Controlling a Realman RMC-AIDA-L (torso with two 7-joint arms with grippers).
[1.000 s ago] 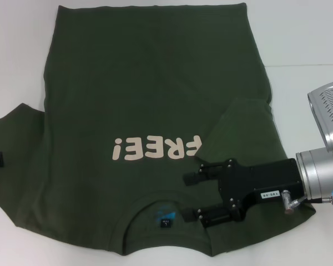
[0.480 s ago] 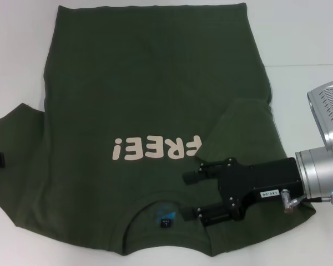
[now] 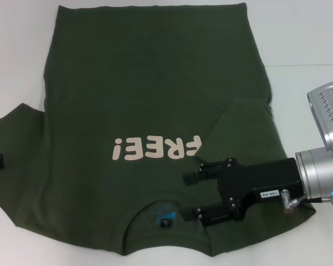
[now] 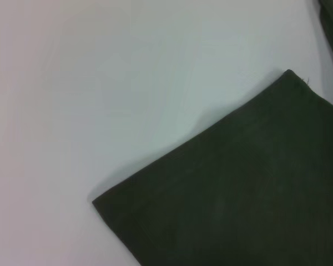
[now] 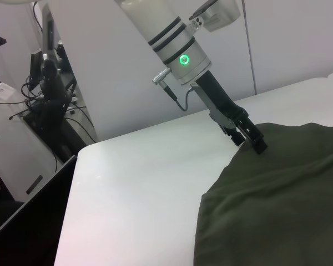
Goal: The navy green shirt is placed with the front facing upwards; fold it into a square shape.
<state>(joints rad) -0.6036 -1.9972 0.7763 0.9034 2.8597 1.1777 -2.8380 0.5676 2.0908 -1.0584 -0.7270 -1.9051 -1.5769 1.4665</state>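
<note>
Olive navy green shirt (image 3: pixel 150 100) flat beneath open-jawed right gripper (image 3: pixel 190 195).

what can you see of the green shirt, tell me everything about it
The navy green shirt is a dark olive short-sleeved tee, cotton by its look, lying flat and front up on the white table. Cream "FREE!" lettering crosses the chest; a small blue label sits inside the round neck, nearest the robot. The right-side sleeve is folded inward. The open right gripper hangs over the collar area; the left gripper is at the other sleeve's edge.
</note>
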